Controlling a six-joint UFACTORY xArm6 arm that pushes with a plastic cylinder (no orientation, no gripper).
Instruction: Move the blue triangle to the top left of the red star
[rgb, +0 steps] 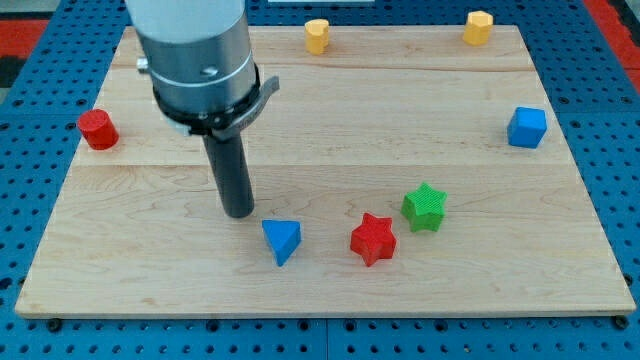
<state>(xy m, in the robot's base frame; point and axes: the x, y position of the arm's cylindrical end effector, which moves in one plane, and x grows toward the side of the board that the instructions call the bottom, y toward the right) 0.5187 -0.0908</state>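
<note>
1. Pale wooden board (330, 110) lies on a blue perforated bench and carries every block.
2. The arm has no claw to open or close; it ends in a dark rod, and my tip (238, 214) rests on the wood just up and to the view's left of the blue triangular plastic block (282, 241), close beside it; contact cannot be judged.
3. The red star-shaped block (373, 239) sits to the view's right of the triangle, near it, with a green star-shaped block (425, 207) just beyond.
4. Far off are a red cylinder (98, 130), a blue cube (527, 127) and two yellow blocks (317, 35) (478, 27) at the view's top.
5. The triangle sits level with the star, so the approach step seems in hand.
6. Next, I judge the tip should swing below the triangle and push it toward the view's top and slightly right.
</note>
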